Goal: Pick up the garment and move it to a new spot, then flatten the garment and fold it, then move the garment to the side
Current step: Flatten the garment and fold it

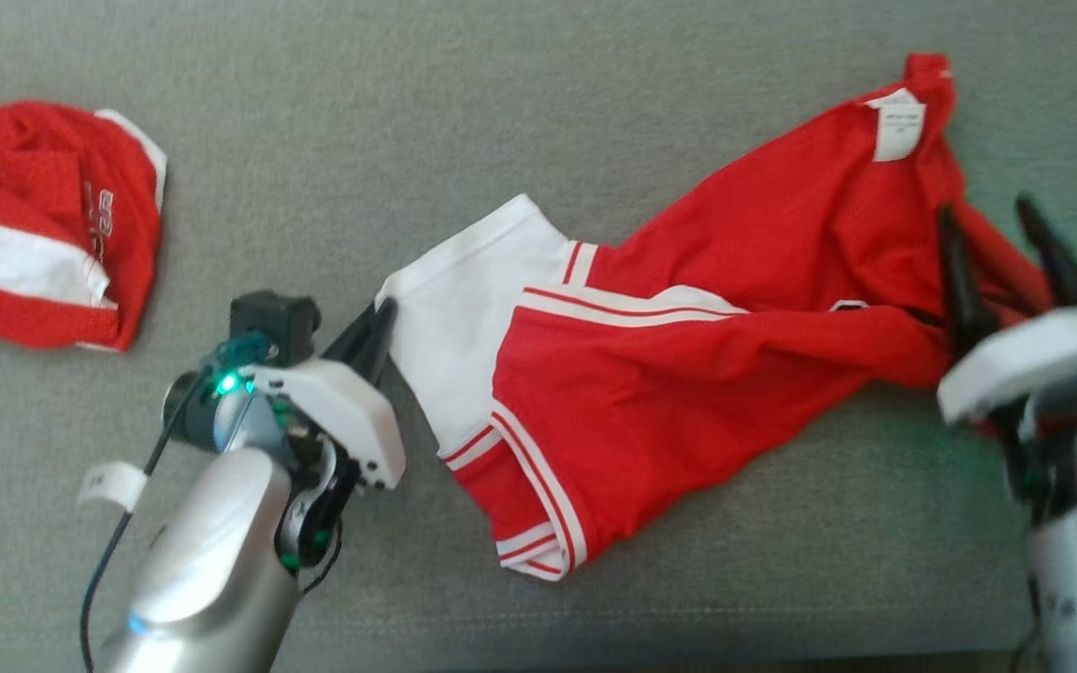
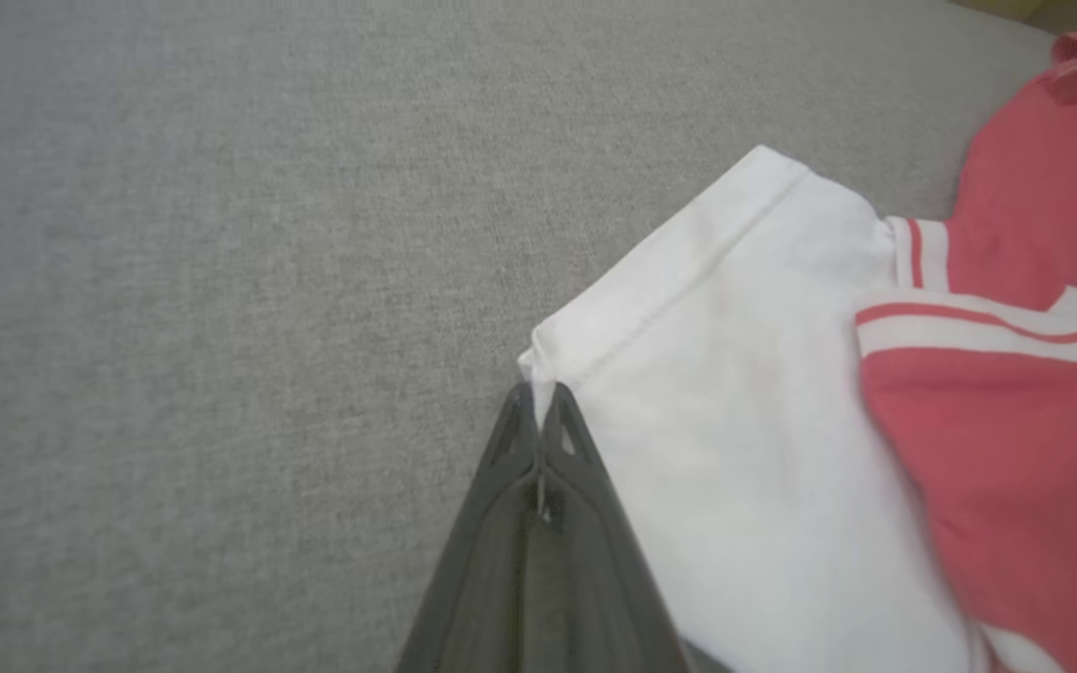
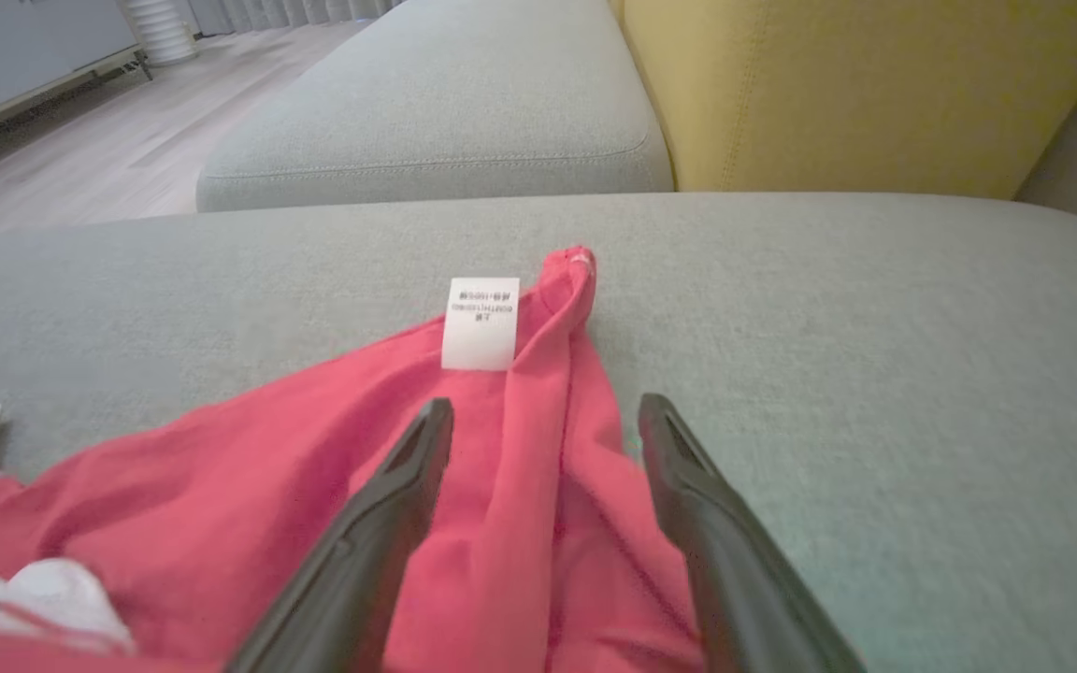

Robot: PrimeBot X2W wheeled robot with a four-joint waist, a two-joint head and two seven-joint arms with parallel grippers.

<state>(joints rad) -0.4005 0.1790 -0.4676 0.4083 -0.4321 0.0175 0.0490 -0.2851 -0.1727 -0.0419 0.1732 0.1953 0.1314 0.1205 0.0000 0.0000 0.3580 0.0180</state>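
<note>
Grey woven sofa seat [image 1: 538, 112] carries a red jersey garment with white panels and striped trim [image 1: 688, 374], spread crumpled across its middle and right. In the head view the garment's long axis runs diagonally, from a white hemmed panel at the lower left up to a narrow red tip at the upper right. A white printed care label [image 1: 898, 121] sits just beside that tip.

The silver left arm rises from the lower left, wrist angled toward the garment. The left gripper [image 2: 538, 404] is clenched, fingers pressed together on the corner of the white hem, with a sliver of white cloth pinched between the tips.

The right arm enters at the right edge. The right gripper [image 3: 546, 411] is spread wide and released, its two dark fingers straddling a raised red fold below the label [image 3: 481, 322].

A second crumpled red-and-white cloth [image 1: 43, 224] lies well apart at the upper left. A yellow upholstered cushion [image 3: 856, 84] stands behind the seat.
</note>
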